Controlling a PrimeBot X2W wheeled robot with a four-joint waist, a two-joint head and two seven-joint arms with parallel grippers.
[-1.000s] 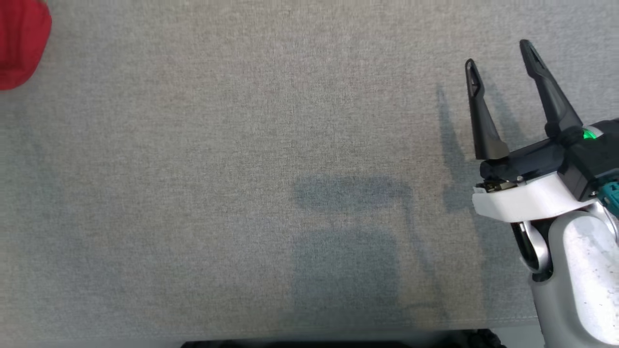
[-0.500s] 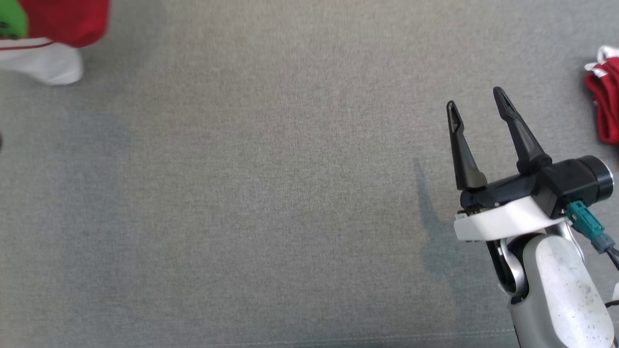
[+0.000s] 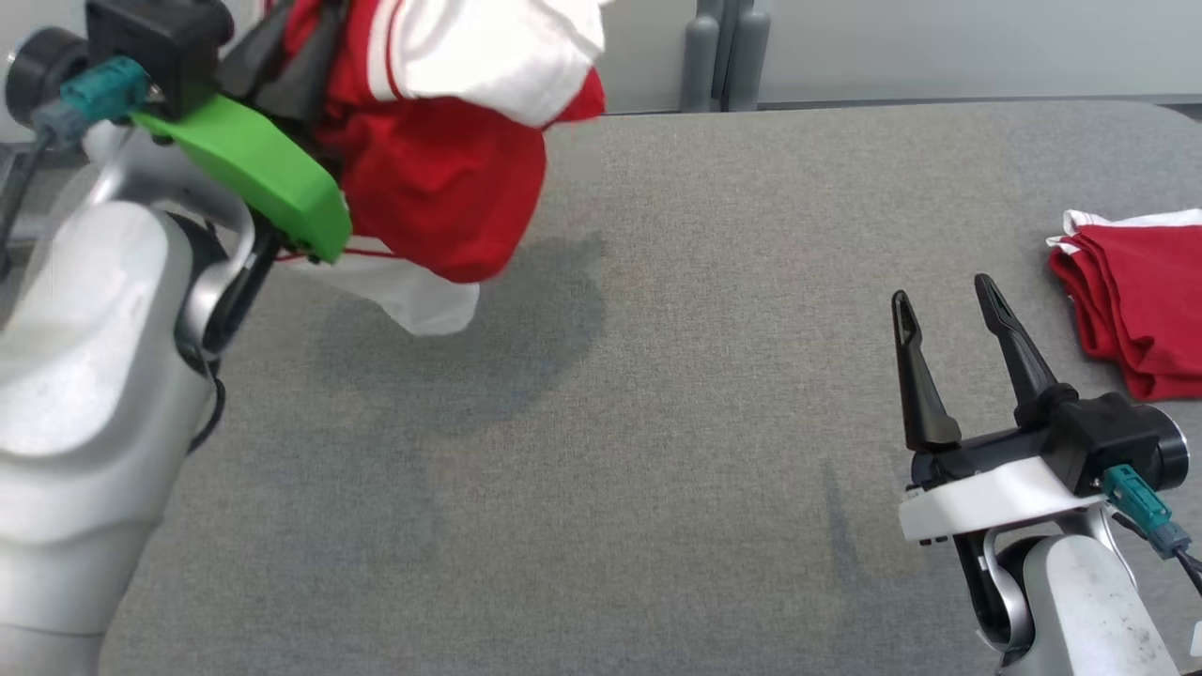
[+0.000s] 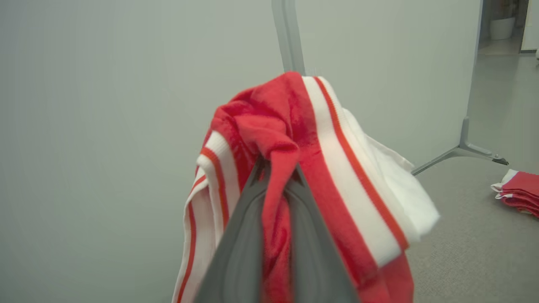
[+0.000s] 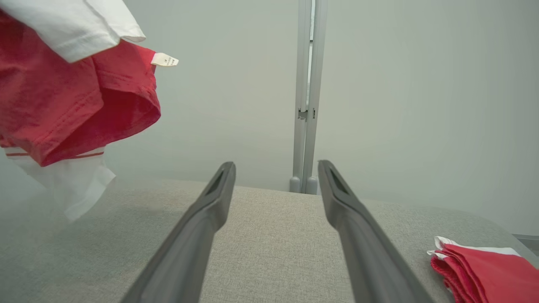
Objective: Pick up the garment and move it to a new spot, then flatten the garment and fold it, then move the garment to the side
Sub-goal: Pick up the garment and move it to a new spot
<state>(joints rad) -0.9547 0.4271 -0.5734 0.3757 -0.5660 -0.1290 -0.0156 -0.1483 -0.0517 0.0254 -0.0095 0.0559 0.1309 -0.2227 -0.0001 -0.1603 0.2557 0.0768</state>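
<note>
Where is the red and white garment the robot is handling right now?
In the head view the garment hangs at the upper left, clamped in the left gripper above the grey table, far from the folded red pile at the right edge.

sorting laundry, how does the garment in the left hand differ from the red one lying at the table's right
The held garment hangs bunched from the shut left hand, over the table; the folded garment lies on it in neat layers. The held garment shows broad white parts and stripes; the folded garment is mostly red, white at one edge. Both are red and white.
</note>
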